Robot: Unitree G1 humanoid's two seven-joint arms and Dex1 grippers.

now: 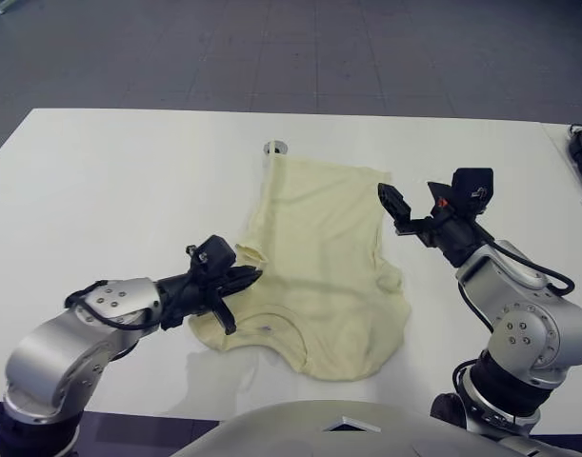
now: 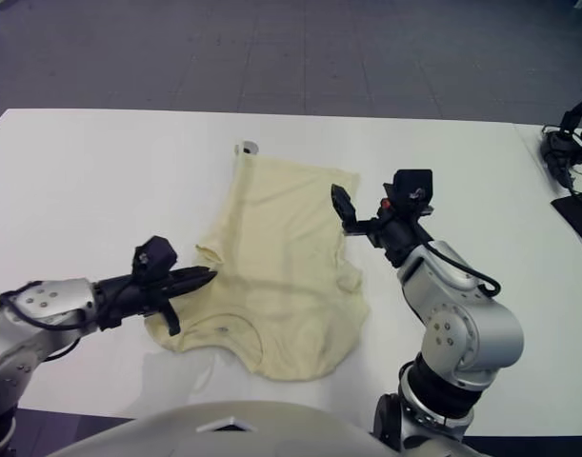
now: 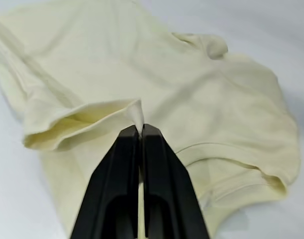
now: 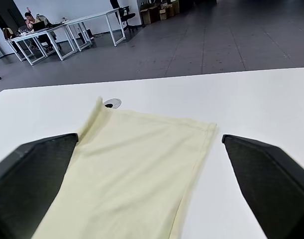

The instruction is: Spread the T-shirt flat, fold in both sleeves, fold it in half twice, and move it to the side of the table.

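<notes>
Here, left claw (image 3: 140, 129) on sleeve edge (image 3: 84, 113).

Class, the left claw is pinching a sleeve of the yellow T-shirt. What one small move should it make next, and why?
Probably carry the sleeve inward over the body of the T-shirt and let go. The left claw is shut on the sleeve's hem, which is lifted and loosely curled at the shirt's edge, not lying flat. The right claw hangs open over the other side, holding nothing.
</notes>
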